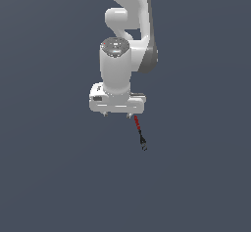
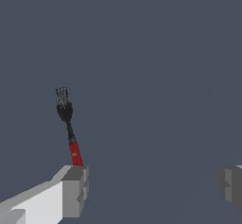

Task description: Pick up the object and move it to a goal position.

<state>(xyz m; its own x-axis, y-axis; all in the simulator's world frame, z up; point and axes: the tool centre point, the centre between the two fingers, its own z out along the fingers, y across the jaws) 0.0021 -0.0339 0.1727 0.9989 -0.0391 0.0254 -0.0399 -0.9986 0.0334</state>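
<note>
The object, a thin fork [image 1: 139,133] with a red handle and black tined head, lies on the dark grey floor. In the exterior view it runs from just under the white hand toward the bottom of the picture. My gripper [image 1: 116,114] is open, its fingers spread wide with nothing between them. In the wrist view the fork [image 2: 69,124] shows its tines pointing away, and the red handle's end disappears behind one finger [image 2: 75,190]. The other finger [image 2: 230,185] stands far off across the gap of the gripper [image 2: 153,187]. The fork is in line with one finger, not inside the gap.
The white arm [image 1: 125,25] rises behind the hand toward the top of the exterior view. A flat dark grey floor [image 1: 49,177] lies all around, with no other objects or goal marker showing.
</note>
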